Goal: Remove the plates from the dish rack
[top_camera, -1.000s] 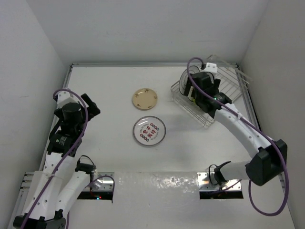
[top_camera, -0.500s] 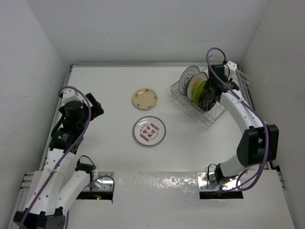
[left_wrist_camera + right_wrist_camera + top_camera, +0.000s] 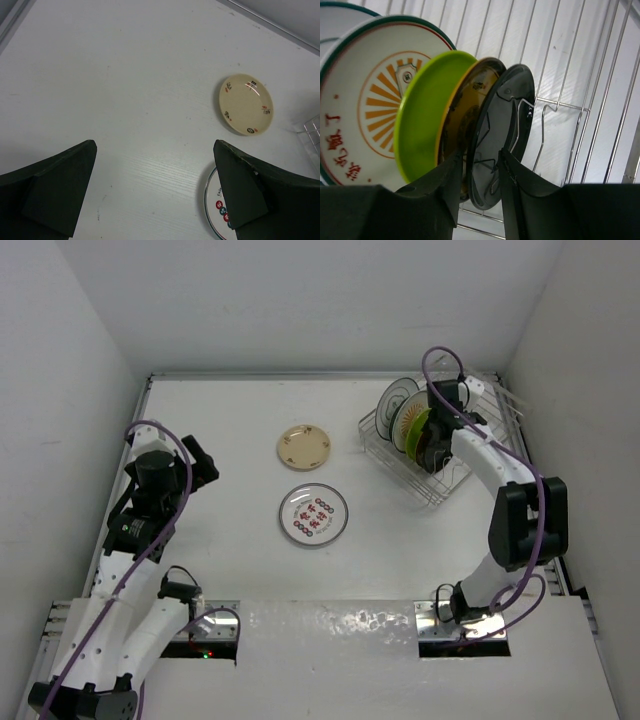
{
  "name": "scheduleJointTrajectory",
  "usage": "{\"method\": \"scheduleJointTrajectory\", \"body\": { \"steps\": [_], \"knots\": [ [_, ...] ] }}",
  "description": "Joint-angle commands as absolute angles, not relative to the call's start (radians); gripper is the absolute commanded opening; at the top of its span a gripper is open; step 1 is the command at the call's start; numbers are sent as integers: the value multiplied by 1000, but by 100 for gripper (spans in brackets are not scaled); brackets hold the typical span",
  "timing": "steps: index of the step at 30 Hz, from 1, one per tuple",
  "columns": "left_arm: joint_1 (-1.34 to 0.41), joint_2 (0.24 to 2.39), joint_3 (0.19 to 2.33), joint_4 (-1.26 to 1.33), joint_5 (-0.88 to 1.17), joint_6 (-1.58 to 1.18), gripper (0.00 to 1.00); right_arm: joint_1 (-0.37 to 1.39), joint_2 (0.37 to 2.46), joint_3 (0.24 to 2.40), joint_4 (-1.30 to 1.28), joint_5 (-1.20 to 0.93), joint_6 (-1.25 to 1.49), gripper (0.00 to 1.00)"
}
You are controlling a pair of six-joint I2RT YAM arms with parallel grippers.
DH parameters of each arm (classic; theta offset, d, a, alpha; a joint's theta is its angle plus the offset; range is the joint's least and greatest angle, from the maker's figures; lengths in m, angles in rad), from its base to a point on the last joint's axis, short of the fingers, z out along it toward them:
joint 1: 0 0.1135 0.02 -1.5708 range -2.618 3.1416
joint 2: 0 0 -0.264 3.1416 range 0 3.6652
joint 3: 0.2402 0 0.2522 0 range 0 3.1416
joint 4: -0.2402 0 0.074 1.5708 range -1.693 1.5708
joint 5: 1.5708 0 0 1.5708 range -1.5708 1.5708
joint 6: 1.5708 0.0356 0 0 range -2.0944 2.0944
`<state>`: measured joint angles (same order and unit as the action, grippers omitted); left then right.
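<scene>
Right fingers [image 3: 442, 187] are straddling the upright dark plate [image 3: 507, 120] rim in the dish rack [image 3: 570, 75], clamping or not unclear; left fingers [image 3: 55, 185] are hanging spread.

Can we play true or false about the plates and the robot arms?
1. Two plates lie flat on the table. True: the cream plate and the red-patterned plate.
2. The lime green plate is on the table. False: it stands upright in the dish rack.
3. The left gripper holds a plate. False: it is open and empty above the table.
4. The right gripper has a finger on each side of the dark plate in the rack. True.
</scene>
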<state>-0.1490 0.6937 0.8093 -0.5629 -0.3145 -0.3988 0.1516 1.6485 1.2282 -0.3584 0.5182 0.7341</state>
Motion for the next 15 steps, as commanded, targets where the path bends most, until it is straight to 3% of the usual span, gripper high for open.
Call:
{"method": "scheduleJointTrajectory", "body": {
  "steps": [1,4,10,15],
  "knots": [
    [-146,689,804,-515,-301,-387,100,146,1649,1200,-301,522,762,34],
    [-146,690,804,-515,-296,-387,100,144,1651,1193,-304,535,772,33],
    [-146,696,804,-515,-298,-385,100,144,1632,1181,-318,563,802,12],
    [-146,703,805,-518,-307,-387,100,144,1595,1192,-336,574,847,6]
  ]
}}
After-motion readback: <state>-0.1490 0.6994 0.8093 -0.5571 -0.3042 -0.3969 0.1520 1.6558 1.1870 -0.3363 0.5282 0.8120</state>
